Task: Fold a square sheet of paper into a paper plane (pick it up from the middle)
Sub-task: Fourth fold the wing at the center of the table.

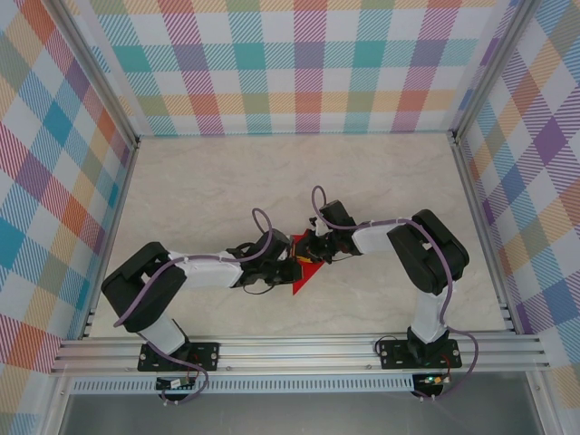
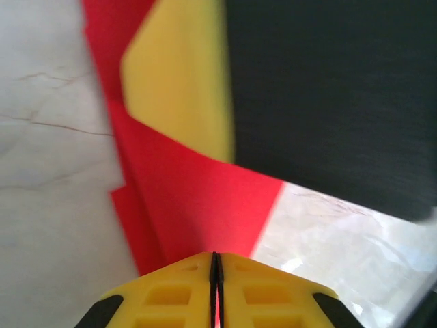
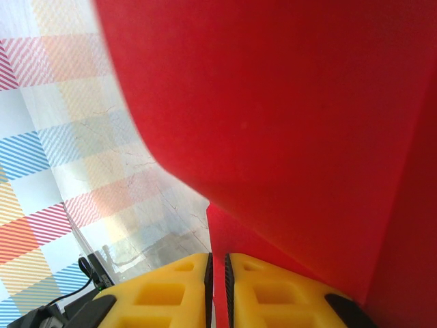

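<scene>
The red sheet of paper [image 1: 301,283] is folded into layers and tapers to a point toward the near edge of the table. It sits between both grippers at the middle of the table. My left gripper [image 1: 290,265] comes from the left, and in its wrist view the yellow jaws [image 2: 216,258] are nearly shut just over the red paper [image 2: 198,198]. A yellow finger [image 2: 181,82] of the other gripper lies on the paper ahead. My right gripper [image 1: 313,256] comes from the right; its jaws [image 3: 217,263] are part open at the curved red paper [image 3: 293,123].
The pale marble table [image 1: 217,190] is enclosed by checked walls [image 1: 299,63] at the back and both sides. An aluminium rail [image 1: 299,349] carrying the arm bases runs along the near edge. Purple cables loop over both arms.
</scene>
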